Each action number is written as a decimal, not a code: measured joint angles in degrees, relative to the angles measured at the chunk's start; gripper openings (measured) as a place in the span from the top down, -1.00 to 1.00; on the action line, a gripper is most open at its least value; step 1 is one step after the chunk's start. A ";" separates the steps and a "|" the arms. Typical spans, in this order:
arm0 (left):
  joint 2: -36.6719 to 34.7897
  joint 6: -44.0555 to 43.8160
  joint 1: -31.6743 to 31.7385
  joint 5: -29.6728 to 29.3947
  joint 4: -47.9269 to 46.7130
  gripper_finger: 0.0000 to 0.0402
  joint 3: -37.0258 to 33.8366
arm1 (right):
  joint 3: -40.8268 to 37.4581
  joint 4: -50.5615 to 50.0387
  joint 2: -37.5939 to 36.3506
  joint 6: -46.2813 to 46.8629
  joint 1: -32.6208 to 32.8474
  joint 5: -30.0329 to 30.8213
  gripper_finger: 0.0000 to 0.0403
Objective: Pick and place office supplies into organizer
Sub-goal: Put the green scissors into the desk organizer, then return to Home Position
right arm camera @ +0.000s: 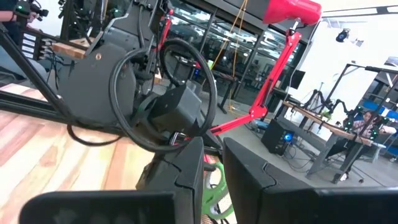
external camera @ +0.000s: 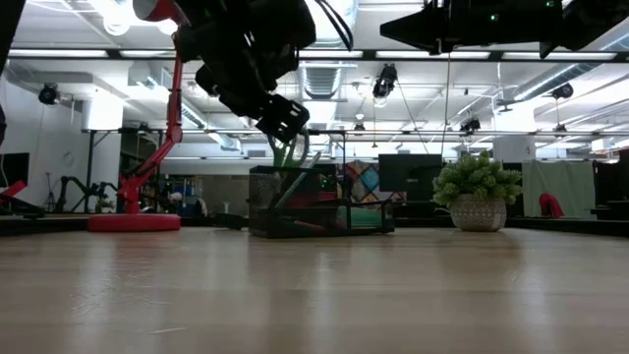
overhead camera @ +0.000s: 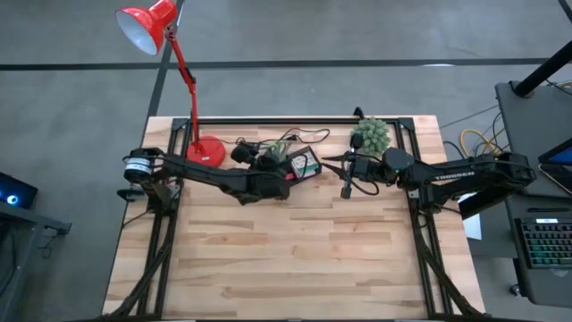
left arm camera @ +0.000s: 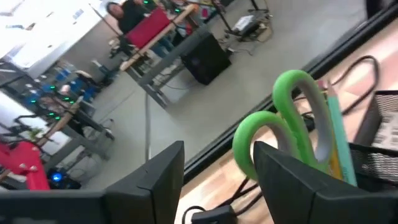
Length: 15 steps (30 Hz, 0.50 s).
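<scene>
Two glossy green scissor loops (left arm camera: 283,134)

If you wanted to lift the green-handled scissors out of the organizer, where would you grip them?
Probably by the green handle loops, coming from above: the scissors stand blades-down in the organizer, so only the loops stick up clear of its walls.

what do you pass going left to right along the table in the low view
lamp base → organizer with the left claw above its left end → plant
</scene>
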 joint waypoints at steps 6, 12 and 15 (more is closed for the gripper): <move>-1.40 4.01 -0.03 4.66 -0.01 0.11 0.05 | 0.00 0.02 0.00 0.00 0.00 0.00 0.74; -2.80 7.81 -0.09 5.62 0.61 0.11 0.10 | 0.00 0.02 0.00 -0.02 -0.02 0.00 0.74; -3.82 8.45 -0.40 5.73 0.88 0.11 0.03 | 0.00 0.00 0.00 -0.02 -0.01 0.00 0.74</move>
